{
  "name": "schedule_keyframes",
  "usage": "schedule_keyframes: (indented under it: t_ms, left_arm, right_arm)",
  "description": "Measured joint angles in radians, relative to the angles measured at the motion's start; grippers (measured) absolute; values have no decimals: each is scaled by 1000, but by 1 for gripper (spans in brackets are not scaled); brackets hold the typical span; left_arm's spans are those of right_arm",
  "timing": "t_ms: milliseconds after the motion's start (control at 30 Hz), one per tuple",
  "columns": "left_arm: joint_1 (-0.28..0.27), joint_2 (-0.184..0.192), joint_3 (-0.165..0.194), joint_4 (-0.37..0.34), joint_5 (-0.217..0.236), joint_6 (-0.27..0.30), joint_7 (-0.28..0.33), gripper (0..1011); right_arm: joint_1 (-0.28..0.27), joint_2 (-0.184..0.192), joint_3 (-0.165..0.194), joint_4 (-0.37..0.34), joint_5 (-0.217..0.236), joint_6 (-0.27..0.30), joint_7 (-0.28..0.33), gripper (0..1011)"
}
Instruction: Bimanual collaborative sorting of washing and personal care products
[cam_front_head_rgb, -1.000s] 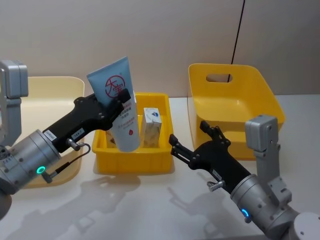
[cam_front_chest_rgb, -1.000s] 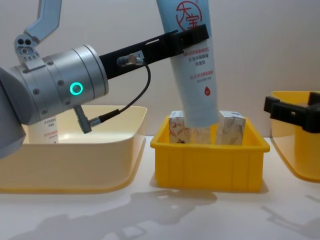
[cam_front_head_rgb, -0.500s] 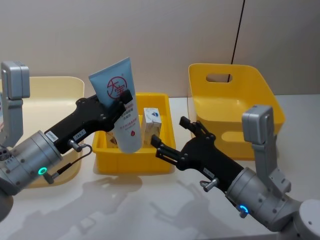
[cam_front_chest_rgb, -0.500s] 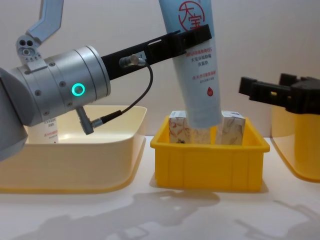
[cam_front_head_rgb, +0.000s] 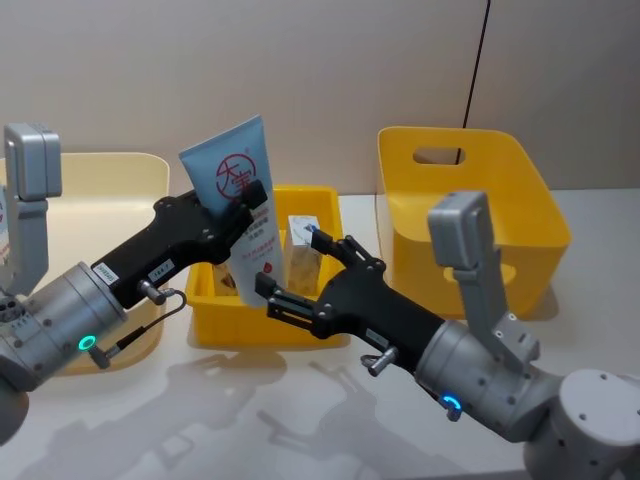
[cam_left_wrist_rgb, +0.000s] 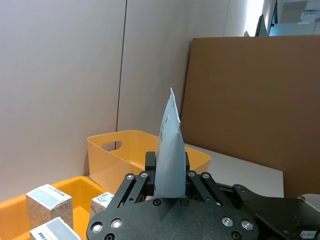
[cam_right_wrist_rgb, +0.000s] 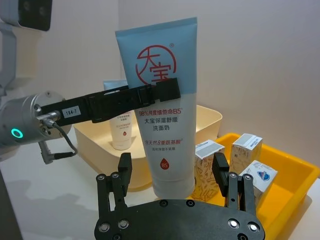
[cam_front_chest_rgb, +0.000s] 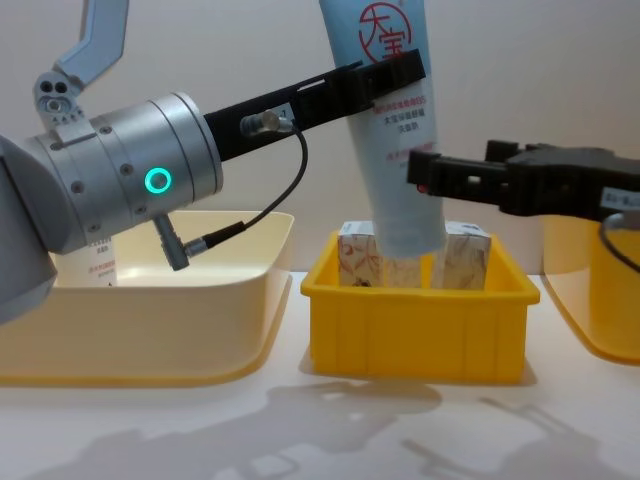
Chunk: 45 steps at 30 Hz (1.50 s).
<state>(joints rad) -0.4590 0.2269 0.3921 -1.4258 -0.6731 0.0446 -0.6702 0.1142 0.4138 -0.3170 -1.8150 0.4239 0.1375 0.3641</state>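
Your right gripper (cam_front_head_rgb: 290, 264) has swung in from the right, jaws wide open and empty, at the light-blue squeeze tube's (cam_front_head_rgb: 228, 170) lower end. Left gripper (cam_front_head_rgb: 243, 202) stays clamped on the tube above the small yellow bin (cam_front_head_rgb: 268, 328). Handover looks next.

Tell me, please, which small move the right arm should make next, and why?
Probably ease the right gripper forward and shut its fingers on the lower half of the tube. The left gripper holds the tube upright above the small yellow bin, and the open right fingers flank its lower end, which looks like a handover.
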Motion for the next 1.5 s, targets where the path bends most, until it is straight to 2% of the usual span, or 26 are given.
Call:
schedule_keyframes:
  t_ms: [300, 467, 733, 1200, 1300, 1500]
  left_arm:
    - [0, 0, 0, 0, 0, 0, 0, 257]
    - [0, 0, 0, 0, 0, 0, 0, 257]
    - [0, 0, 0, 0, 0, 0, 0, 256]
    - [0, 0, 0, 0, 0, 0, 1, 256]
    - [0, 0, 0, 0, 0, 0, 1, 256]
    - [0, 0, 0, 0, 0, 0, 1, 256]
  right_arm:
    - [59, -36, -56, 34, -58, 48, -49, 1001]
    - [80, -51, -74, 52, -79, 59, -62, 1001]
    - [133, -96, -114, 112, -122, 68, -81, 1001]
    - [174, -146, -141, 175, -168, 64, -111, 1001]
    - [177, -151, -142, 180, -172, 63, -113, 964]
    - [185, -160, -146, 192, -180, 61, -119, 816]
